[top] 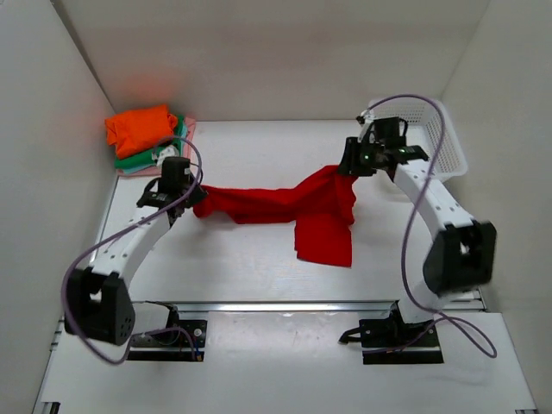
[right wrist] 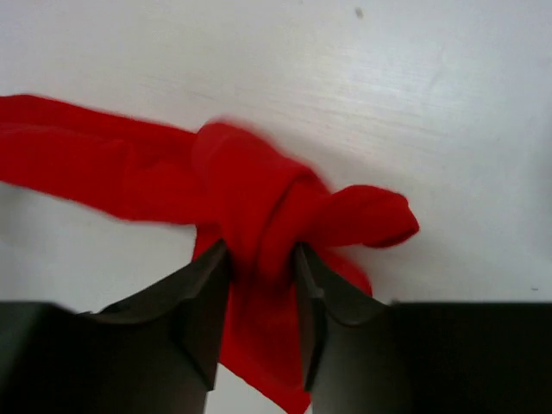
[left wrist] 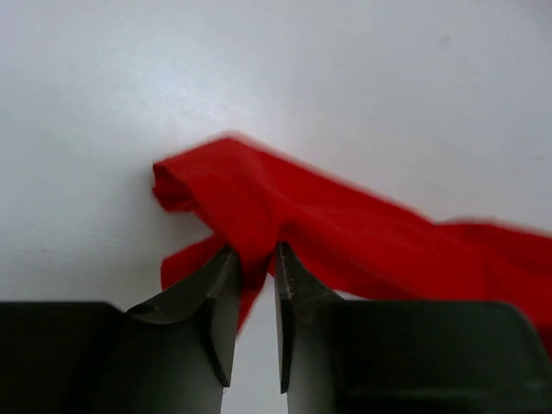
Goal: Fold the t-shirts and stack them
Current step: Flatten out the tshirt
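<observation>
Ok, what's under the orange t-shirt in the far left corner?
A green t-shirt lies directly beneath the orange t-shirt, and a pale pink t-shirt shows at the pile's right edge below that. The orange shirt covers most of both, so their folds cannot be judged.

Bright red t-shirt (top: pixel 297 205); orange t-shirt (top: pixel 138 128); green t-shirt (top: pixel 136 159); pale pink t-shirt (top: pixel 189 129); white basket (top: pixel 452 145).

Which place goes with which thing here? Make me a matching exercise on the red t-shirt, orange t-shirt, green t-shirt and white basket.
Things:
1. red t-shirt
2. orange t-shirt
3. green t-shirt
4. white basket

Places:
a. far right corner
b. top of the far-left pile
c. drawn out across the middle
d. in the far-left pile, under the top shirt

Pairs: 1-c, 2-b, 3-d, 4-a
</observation>
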You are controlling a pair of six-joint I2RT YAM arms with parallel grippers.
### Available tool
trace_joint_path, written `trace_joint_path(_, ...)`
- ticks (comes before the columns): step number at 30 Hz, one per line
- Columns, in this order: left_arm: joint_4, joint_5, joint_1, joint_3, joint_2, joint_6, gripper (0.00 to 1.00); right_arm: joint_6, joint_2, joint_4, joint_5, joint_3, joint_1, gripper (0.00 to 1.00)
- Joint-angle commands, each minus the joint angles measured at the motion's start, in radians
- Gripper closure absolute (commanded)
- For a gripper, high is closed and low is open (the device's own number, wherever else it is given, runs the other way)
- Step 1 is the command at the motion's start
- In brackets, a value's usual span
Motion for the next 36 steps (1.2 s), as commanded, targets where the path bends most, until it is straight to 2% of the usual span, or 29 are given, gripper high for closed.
trace_joint_path(1, 0.168, -0.009, 0.070, -0.085, 0.032, 0.003, 0.66, -0.024, 0.169, 0.007, 0.050, 0.137, -0.005, 0.64)
trace_joint_path(3, 0.251, 0.051, 0.131, -0.131, 0.069, -0.020, 0.58, -0.061, 0.245, -0.035, 0.101, 0.231, -0.002, 0.52)
trace_joint_path(6, 0.261, 0.061, 0.148, -0.124, 0.110, 0.011, 0.56, -0.066, 0.237, -0.059, 0.128, 0.203, -0.002, 0.47)
trace_joint_path(7, 0.264, 0.061, 0.135, -0.116, 0.119, 0.031, 0.52, -0.060, 0.198, -0.047, 0.133, 0.143, -0.008, 0.47)
trace_joint_path(9, 0.262, 0.064, 0.133, -0.124, 0.123, 0.029, 0.51, -0.054, 0.161, -0.040, 0.139, 0.040, -0.011, 0.47)
trace_joint_path(13, 0.256, 0.124, 0.108, -0.176, 0.095, -0.029, 0.52, -0.031, 0.029, -0.020, 0.173, -0.155, 0.019, 0.47)
trace_joint_path(17, 0.224, 0.047, 0.032, -0.246, 0.081, 0.012, 0.57, -0.003, -0.065, -0.014, 0.191, -0.308, 0.064, 0.47)
trace_joint_path(19, 0.236, 0.053, 0.025, -0.288, 0.070, 0.006, 0.59, 0.015, -0.103, -0.017, 0.185, -0.364, 0.072, 0.48)
trace_joint_path(24, 0.232, 0.012, -0.010, -0.339, 0.055, 0.037, 0.57, 0.081, -0.215, 0.002, 0.167, -0.512, 0.090, 0.48)
trace_joint_path(33, 0.308, -0.062, -0.016, -0.366, 0.087, 0.095, 0.57, 0.169, -0.263, 0.100, 0.132, -0.713, 0.145, 0.49)
trace_joint_path(36, 0.351, -0.062, -0.030, -0.359, 0.144, 0.091, 0.49, 0.172, -0.232, 0.135, 0.136, -0.736, 0.168, 0.48)
